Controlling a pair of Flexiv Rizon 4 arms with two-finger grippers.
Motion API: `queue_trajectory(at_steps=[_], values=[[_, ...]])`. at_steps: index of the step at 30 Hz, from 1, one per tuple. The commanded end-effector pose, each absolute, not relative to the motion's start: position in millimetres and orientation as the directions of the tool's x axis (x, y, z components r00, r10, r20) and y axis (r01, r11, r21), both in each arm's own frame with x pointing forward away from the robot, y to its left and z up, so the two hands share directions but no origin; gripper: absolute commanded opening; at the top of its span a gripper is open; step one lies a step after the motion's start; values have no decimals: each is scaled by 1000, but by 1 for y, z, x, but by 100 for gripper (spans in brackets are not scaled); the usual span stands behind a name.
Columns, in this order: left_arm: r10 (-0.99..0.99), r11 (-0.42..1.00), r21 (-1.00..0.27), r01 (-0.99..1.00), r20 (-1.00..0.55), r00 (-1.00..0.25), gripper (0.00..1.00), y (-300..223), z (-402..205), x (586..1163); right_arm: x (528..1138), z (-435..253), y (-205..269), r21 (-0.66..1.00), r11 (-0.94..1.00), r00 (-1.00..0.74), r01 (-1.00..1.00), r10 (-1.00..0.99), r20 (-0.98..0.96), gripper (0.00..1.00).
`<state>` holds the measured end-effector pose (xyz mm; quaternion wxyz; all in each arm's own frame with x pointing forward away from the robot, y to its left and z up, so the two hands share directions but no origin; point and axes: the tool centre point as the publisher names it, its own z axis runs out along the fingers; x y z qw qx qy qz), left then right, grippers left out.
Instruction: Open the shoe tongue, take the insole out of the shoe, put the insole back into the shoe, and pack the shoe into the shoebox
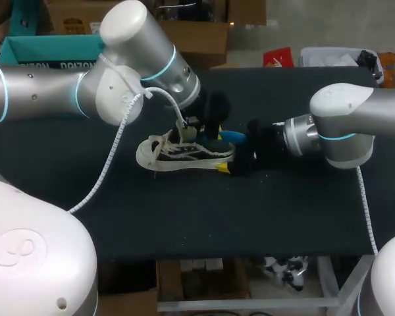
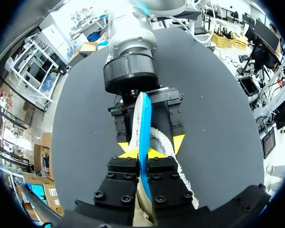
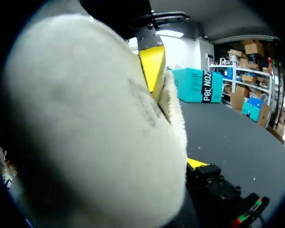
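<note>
The white shoe (image 1: 178,155) lies in the middle of the black table, toe to the left. My left gripper (image 1: 192,128) hangs over its opening, shut on the blue insole (image 2: 143,128), which stands edge-on between its fingers. In the head view the insole (image 1: 232,136) sticks out past the heel. My right gripper (image 1: 232,164) clasps the heel end from the right. Its yellow fingertips (image 3: 152,66) press on the fleecy heel lining (image 3: 85,133) from both sides. The teal shoebox (image 1: 46,49) stands at the far left, beyond the shoe.
Loose laces (image 1: 159,141) trail over the toe end of the shoe. The left arm's white cable (image 1: 108,161) hangs above the table's left half. Bare black table (image 1: 184,217) lies in front of the shoe.
</note>
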<state>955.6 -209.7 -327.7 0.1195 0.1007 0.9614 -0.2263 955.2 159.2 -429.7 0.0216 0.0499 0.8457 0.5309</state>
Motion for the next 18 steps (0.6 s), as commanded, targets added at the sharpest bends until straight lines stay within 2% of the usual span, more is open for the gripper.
queue_trajectory(at_steps=[1, 10, 11, 18], values=[[139, 861, -440, 257, -283, -949, 0, -204, -309, 948, 955, -433, 158, 902, 428, -994, 61, 105, 17, 0], [169, 790, -531, 306, -292, -941, 0, -223, -274, 937, 958, -426, 153, 896, 441, -995, 56, 94, 16, 0], [178, 776, -545, 316, -291, -940, 0, -227, -269, 934, 959, -422, 151, 889, 453, -995, 64, 97, 22, 100], [229, 713, -601, 361, -287, -930, 0, -242, -249, 923, 952, -404, 134, 859, 505, -993, 84, 114, 30, 100]])
